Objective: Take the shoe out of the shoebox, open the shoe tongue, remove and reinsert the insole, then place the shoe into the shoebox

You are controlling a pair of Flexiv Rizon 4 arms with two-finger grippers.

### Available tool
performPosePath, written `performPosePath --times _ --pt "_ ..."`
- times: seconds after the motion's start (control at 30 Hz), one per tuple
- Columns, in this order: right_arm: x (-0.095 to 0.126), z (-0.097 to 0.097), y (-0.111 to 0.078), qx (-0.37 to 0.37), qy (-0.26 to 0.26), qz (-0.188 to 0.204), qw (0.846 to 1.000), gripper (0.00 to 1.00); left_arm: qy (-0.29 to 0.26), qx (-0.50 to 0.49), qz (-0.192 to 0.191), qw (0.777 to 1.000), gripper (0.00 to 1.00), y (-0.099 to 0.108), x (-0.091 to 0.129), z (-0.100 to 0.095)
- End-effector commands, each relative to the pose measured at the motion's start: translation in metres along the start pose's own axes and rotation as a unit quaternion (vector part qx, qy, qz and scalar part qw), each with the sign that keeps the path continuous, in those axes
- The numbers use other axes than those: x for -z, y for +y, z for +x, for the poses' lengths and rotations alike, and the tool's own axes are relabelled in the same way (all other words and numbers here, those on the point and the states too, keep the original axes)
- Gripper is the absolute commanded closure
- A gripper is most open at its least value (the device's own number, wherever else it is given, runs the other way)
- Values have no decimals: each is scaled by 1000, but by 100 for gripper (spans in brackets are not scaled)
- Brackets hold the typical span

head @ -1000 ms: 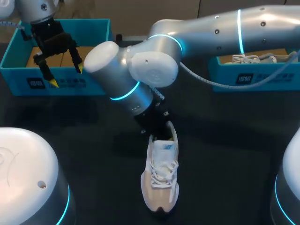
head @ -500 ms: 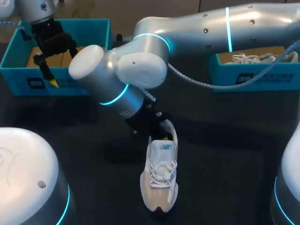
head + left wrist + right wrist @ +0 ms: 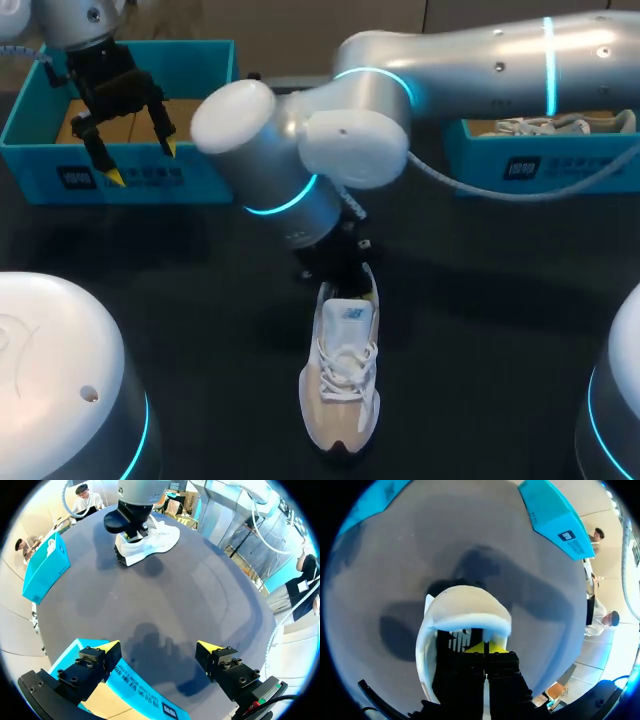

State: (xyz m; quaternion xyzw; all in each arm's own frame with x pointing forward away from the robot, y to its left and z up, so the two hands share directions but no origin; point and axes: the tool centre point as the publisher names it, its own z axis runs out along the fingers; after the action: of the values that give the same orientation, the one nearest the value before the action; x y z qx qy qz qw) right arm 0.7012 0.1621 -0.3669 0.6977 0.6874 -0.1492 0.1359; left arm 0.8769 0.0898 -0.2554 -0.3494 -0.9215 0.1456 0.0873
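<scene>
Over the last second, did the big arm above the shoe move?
Yes. The right arm swung toward the left blue box, then back away; the shoe stayed put.

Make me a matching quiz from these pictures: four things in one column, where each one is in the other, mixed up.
1 shoe
2 left claw
3 right claw
4 right box

A holds a second shoe
B in the shoe's opening
C at the middle of the table
D open, over the left box

Pairs: 1-C, 2-D, 3-B, 4-A
</scene>
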Motion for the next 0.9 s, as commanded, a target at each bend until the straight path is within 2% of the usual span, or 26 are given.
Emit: performPosePath --times 0.03,0.4,0.7,0.8,0.9 --pt "-4 -7 1 9 67 -4 998 100 0 0 -1 1000 0 0 0 0" --pt "-17 22 8 44 83 -5 996 100 0 0 -1 1000 0 0 0 0" --pt "-38 36 8 50 103 18 993 100 0 0 -1 1000 0 0 0 0" --pt "-35 39 5 49 106 23 993 100 0 0 -1 1000 0 0 0 0" --pt "-19 32 -1 44 97 29 994 100 0 0 -1 1000 0 0 0 0"
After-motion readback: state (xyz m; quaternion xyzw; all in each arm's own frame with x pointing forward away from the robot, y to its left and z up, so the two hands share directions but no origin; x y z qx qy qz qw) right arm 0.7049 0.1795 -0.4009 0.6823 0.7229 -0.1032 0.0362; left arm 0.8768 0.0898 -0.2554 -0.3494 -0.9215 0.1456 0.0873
